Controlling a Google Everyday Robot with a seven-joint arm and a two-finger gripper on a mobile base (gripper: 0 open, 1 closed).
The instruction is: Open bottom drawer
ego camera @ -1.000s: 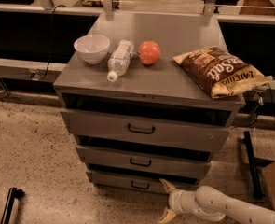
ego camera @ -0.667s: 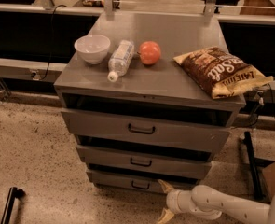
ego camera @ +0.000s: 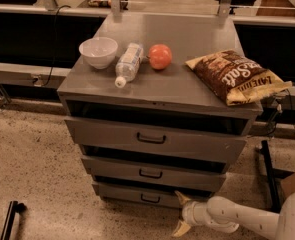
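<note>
At the foot of the grey metal cabinet (ego camera: 162, 84), the bottom drawer (ego camera: 122, 193) is the lowest of three stacked drawers, directly above the speckled floor (ego camera: 37, 174). Its front is a shallow grey panel, narrower in height than the top drawer (ego camera: 107, 134) and similar to the middle drawer (ego camera: 117, 168). A small black loop handle (ego camera: 150, 199) sits at the centre of the front. A dark gap runs along the upper edge of the front, below the middle drawer. The tray behind the front is not visible.

The gripper (ego camera: 181, 214) is low, at the right end of the bottom drawer front, carried by a white arm (ego camera: 237, 216) that enters from the lower right. Its two pale fingers (ego camera: 182, 198) are spread apart, one above the other, with nothing between them. The upper fingertip lies over the right part of the drawer front; whether it touches cannot be told. The handle is to the left of the gripper and apart from both fingers.

On the cabinet top rest a white bowl (ego camera: 98, 51), a plastic bottle (ego camera: 128, 63) on its side, a round orange-red fruit (ego camera: 160, 56) and a chip bag (ego camera: 234, 76).
</note>
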